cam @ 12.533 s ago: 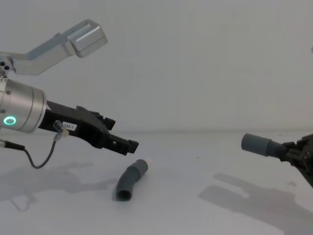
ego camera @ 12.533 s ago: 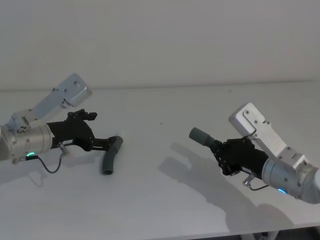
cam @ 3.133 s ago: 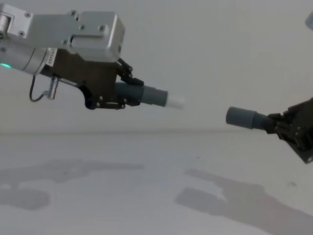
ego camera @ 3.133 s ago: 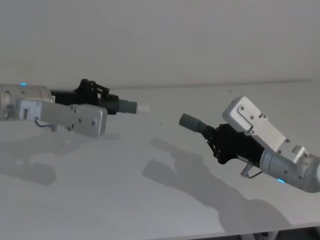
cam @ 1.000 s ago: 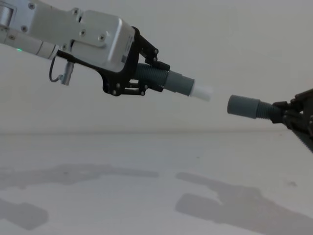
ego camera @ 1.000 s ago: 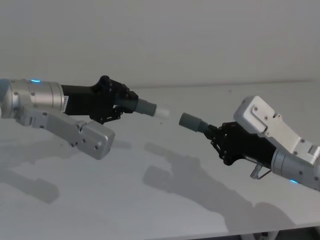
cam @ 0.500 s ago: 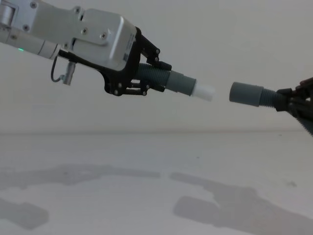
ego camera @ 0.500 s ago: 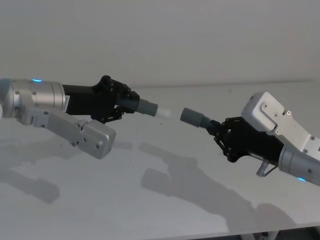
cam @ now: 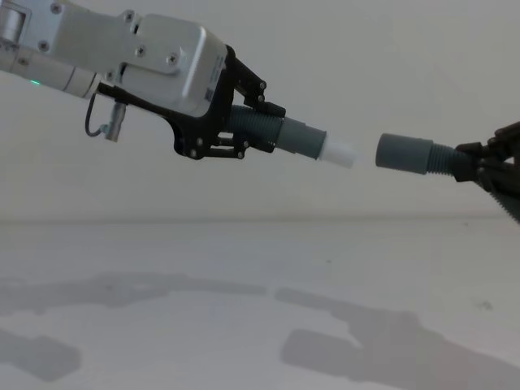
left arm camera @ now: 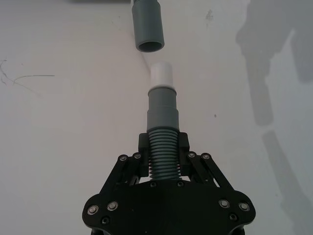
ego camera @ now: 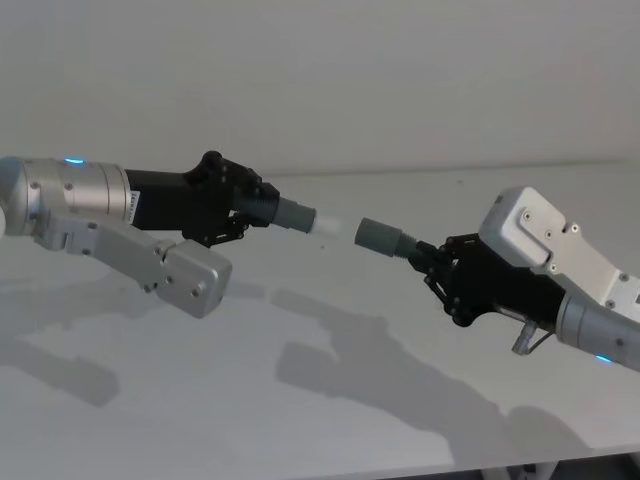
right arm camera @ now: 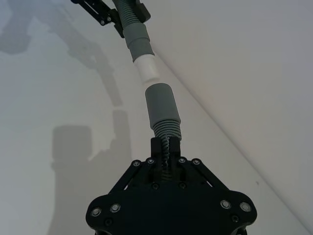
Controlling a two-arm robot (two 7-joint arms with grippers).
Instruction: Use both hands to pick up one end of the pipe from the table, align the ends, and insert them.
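Both pipe pieces hang in the air above the white table (ego camera: 300, 400). My left gripper (ego camera: 252, 210) is shut on the ribbed hose (left arm camera: 163, 156) of one piece, whose grey cuff (cam: 301, 140) ends in a white tip (cam: 341, 154). My right gripper (ego camera: 440, 265) is shut on the ribbed part of the other piece, and its open grey cuff (cam: 404, 153) faces the white tip. A small gap separates the two ends. In the left wrist view the open cuff (left arm camera: 148, 24) sits slightly off the line of the white tip (left arm camera: 162, 76). The right wrist view shows cuff (right arm camera: 161, 105) and tip (right arm camera: 147, 68) nearly in line.
A plain white wall (cam: 366, 65) rises behind the table's far edge. Arm shadows (ego camera: 380, 350) lie across the tabletop. The table's front edge (ego camera: 520, 462) runs along the bottom of the head view.
My right gripper has shifted its cuff a little toward the left, narrowing the gap to the white tip. The left gripper and its piece have stayed put.
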